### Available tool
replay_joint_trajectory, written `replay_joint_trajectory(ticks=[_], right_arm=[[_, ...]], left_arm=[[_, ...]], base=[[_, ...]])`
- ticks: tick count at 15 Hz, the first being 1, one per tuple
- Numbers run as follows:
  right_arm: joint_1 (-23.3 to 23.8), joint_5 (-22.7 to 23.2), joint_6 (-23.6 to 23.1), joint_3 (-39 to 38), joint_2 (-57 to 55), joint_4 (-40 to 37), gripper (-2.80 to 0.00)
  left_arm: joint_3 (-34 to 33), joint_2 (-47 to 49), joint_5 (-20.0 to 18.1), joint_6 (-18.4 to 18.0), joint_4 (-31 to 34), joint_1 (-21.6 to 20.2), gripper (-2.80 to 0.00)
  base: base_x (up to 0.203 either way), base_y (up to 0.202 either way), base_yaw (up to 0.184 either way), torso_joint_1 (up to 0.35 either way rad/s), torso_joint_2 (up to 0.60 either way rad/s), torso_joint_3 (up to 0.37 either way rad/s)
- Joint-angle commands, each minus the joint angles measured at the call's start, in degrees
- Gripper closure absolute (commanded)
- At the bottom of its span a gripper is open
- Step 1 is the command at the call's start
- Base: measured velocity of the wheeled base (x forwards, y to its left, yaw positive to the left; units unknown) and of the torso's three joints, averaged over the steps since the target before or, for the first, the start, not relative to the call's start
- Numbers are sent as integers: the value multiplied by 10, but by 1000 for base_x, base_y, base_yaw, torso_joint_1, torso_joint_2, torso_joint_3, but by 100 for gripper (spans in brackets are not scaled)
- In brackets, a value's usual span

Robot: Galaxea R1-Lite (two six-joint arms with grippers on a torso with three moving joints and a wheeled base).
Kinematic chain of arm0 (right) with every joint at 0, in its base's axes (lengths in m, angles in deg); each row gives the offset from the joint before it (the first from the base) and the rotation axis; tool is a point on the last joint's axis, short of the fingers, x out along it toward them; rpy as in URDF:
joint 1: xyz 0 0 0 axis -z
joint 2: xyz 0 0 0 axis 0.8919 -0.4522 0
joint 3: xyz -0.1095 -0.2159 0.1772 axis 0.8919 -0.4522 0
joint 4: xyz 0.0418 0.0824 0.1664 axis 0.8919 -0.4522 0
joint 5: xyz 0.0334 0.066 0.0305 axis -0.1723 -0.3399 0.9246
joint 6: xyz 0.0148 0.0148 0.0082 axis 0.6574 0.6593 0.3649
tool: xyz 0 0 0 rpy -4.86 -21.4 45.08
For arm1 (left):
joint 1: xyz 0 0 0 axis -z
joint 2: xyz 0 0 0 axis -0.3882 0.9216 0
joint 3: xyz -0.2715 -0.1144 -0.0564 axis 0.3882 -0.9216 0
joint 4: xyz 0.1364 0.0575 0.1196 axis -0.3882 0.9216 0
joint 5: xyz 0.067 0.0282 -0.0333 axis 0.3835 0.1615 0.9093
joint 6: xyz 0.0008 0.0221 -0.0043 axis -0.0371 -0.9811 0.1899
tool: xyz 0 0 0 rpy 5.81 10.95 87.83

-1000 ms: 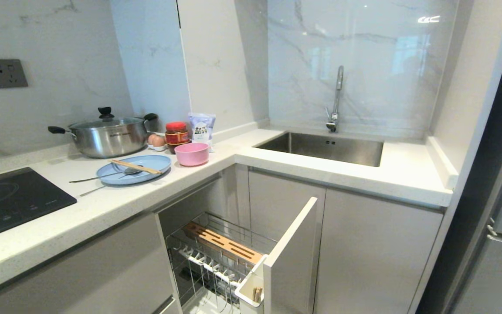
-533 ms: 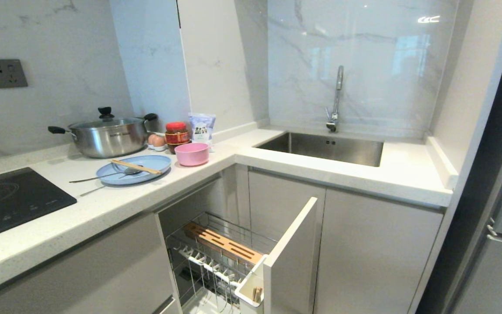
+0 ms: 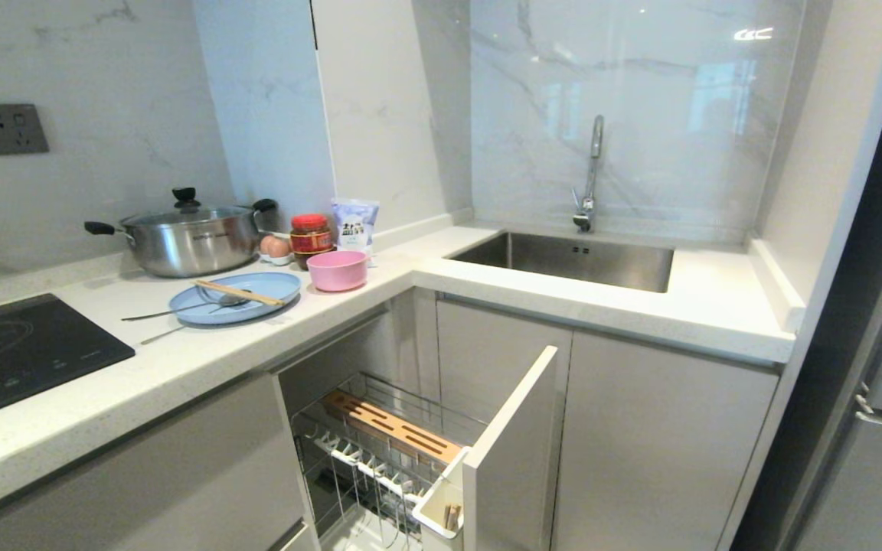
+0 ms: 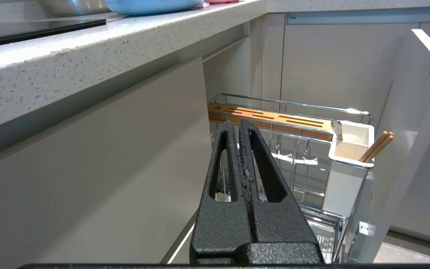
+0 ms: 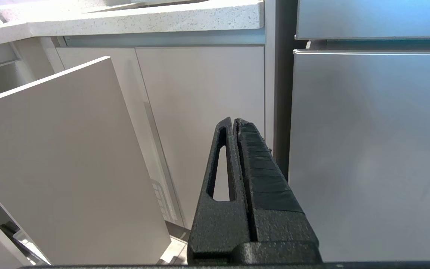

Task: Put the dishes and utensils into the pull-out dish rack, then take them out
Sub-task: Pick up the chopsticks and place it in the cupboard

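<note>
On the counter a light-blue plate (image 3: pixel 236 298) carries wooden chopsticks (image 3: pixel 238 292) and a silver spoon (image 3: pixel 188 308); a second silver handle, the fork (image 3: pixel 159 335), pokes out from under its rim. The pink bowl (image 3: pixel 337 270) stands just right of the plate. Below, the pull-out dish rack (image 3: pixel 380 451) is drawn out, with its wooden strip (image 4: pixel 274 119) and white caddy (image 4: pixel 349 175). The caddy holds another pair of chopsticks (image 4: pixel 377 145) and a metal handle (image 4: pixel 336 129). My left gripper (image 4: pixel 238 125) is shut and empty, low before the rack. My right gripper (image 5: pixel 234 120) is shut and empty, facing the cabinet doors.
A lidded steel pot (image 3: pixel 188 237), eggs (image 3: pixel 276 247), a red jar (image 3: pixel 311 236) and a packet (image 3: pixel 354 222) stand behind the dishes. A black hob (image 3: pixel 20 352) lies left, the sink (image 3: pixel 571 260) with tap (image 3: pixel 590 176) right. The rack's white front panel (image 3: pixel 514 444) juts out; a fridge (image 5: pixel 371 149) is far right.
</note>
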Motion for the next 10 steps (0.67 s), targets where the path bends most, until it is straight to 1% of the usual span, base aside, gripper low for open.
replay_joint_trajectory(ticks=[1,5,10], right_arm=[[0,0,0,0,2,0,0],[1,0,0,0,2,0,0],[0,0,0,0,2,0,0]], left_arm=[[0,1,0,-4,0,0,0],[1,1,0,11,1,0,0],[2,0,-3,9,5,0,0]], base=[[0,0,0,0,0,0],[0,0,0,1,0,-14],[0,0,0,2,4,-171]])
